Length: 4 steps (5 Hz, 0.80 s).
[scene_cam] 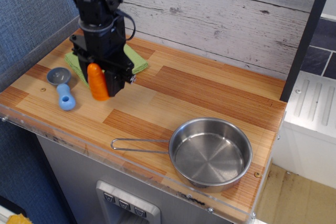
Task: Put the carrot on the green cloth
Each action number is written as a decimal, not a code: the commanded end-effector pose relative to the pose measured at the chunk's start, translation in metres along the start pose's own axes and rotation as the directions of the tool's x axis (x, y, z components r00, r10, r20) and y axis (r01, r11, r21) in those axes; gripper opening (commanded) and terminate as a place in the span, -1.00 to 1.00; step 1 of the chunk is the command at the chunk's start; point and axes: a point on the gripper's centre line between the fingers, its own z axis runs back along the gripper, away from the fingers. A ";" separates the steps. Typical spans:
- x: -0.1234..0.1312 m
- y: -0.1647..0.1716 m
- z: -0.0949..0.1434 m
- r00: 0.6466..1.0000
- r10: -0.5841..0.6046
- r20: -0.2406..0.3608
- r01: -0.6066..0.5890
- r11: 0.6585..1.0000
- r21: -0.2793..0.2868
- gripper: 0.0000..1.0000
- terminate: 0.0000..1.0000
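My black gripper [103, 81] is shut on the orange carrot [97, 82] and holds it upright, lifted above the wooden counter. The light green cloth [135, 62] lies at the back left of the counter, just behind the gripper. The arm hides most of the cloth; only its right part and a strip at its left edge show.
A blue-handled grey scoop [62, 87] lies on the counter left of the carrot. A steel pan [210, 153] with a wire handle sits at the front right. A plank wall [220, 14] backs the counter [210, 95], whose front edge is lined with clear plastic.
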 end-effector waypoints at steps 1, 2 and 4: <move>0.038 0.024 0.036 0.995 0.017 0.101 -0.021 0.999 0.032 -1.00 -1.00; 0.052 0.044 0.039 0.992 0.048 0.117 -0.052 0.998 0.035 -1.00 -1.00; 0.059 0.081 0.010 0.995 0.082 0.054 -0.085 0.995 0.045 -1.00 -1.00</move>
